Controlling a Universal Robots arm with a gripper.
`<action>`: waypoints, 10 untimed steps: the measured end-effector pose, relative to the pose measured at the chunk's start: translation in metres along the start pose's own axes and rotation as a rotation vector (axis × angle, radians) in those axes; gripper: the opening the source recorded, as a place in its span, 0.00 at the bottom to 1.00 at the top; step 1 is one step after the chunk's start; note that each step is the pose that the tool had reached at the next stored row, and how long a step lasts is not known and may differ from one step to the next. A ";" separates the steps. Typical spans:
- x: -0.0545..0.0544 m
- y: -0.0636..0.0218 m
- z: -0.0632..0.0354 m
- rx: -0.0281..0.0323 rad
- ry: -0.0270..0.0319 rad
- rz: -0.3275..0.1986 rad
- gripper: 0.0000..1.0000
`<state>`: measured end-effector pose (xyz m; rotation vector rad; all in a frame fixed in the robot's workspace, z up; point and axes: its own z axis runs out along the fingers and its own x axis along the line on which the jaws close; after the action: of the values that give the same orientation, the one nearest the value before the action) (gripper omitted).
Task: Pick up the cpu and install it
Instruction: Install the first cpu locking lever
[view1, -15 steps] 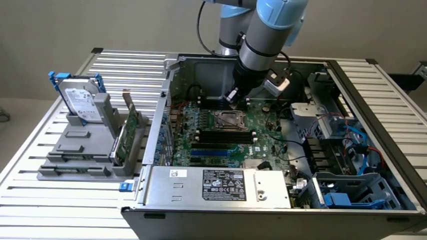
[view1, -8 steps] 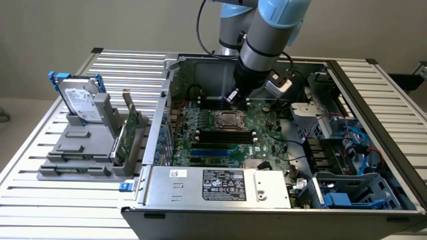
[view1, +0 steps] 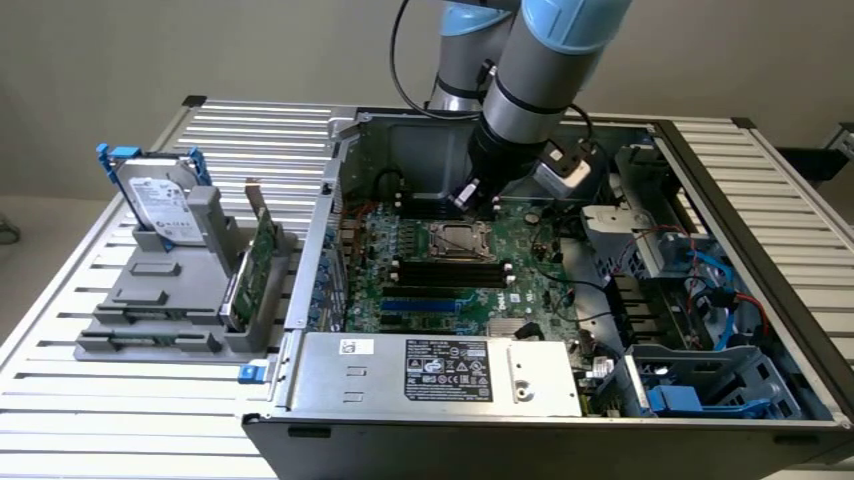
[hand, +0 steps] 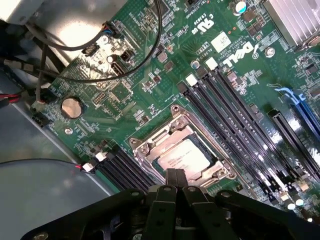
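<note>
The cpu (hand: 187, 156), a small silver-grey square chip, lies flat inside the metal socket frame (hand: 150, 146) on the green motherboard (hand: 150, 65). In the exterior view the cpu (view1: 458, 243) sits in the middle of the board inside the open computer case. My gripper (hand: 176, 176) is shut, its two black fingers pressed together with nothing between them, and its tips stand just at the chip's near edge. Seen from outside, the gripper (view1: 467, 196) hangs a little above the board, just behind the socket.
Black memory slots (hand: 235, 115) run beside the socket, and black cables (hand: 100, 75) loop over the board. The case walls (view1: 334, 190) close in the work area. A hard drive with blue brackets (view1: 160, 200) and a green circuit card (view1: 254, 260) stand on a grey holder at the exterior view's left.
</note>
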<state>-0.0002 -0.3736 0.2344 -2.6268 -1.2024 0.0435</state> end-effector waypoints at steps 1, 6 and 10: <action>0.000 0.0000 0.0000 0.0000 0.0001 0.000 0.11; 0.000 0.0000 0.0000 0.0000 0.0000 0.000 0.11; 0.000 0.0000 0.0000 0.0000 0.0000 0.000 0.11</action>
<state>-0.0002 -0.3736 0.2344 -2.6267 -1.2025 0.0435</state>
